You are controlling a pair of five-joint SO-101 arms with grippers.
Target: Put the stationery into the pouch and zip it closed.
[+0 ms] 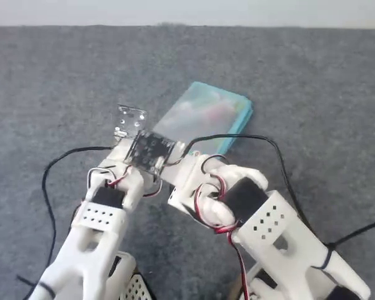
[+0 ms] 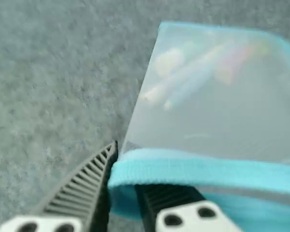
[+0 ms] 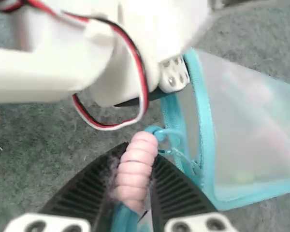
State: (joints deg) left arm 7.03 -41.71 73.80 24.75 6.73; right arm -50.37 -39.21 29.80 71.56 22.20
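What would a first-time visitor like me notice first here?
A translucent pouch with turquoise trim lies on the grey felt-like table, with blurred coloured pens showing through it. At its zipper end the left gripper pinches the turquoise edge, and the right gripper clamps a pink ribbed zipper pull.

Left gripper (image 2: pixel 123 179) and right gripper (image 3: pixel 133 176), clamped on the pouch's (image 1: pixel 203 119) near end, blocked it; grey mat (image 1: pixel 312 81) bordered its other sides.

Pouch (image 1: pixel 206 115): near end gone under both wrists in the high view, and the frame edge cuts it off in the left wrist view.
Stationery (image 2: pixel 193 72): soft pastel streaks through the clear face, items indistinguishable.
Pink pull (image 3: pixel 134 169): lower end buried between the right end effector (image 3: pixel 137 157) fingers.
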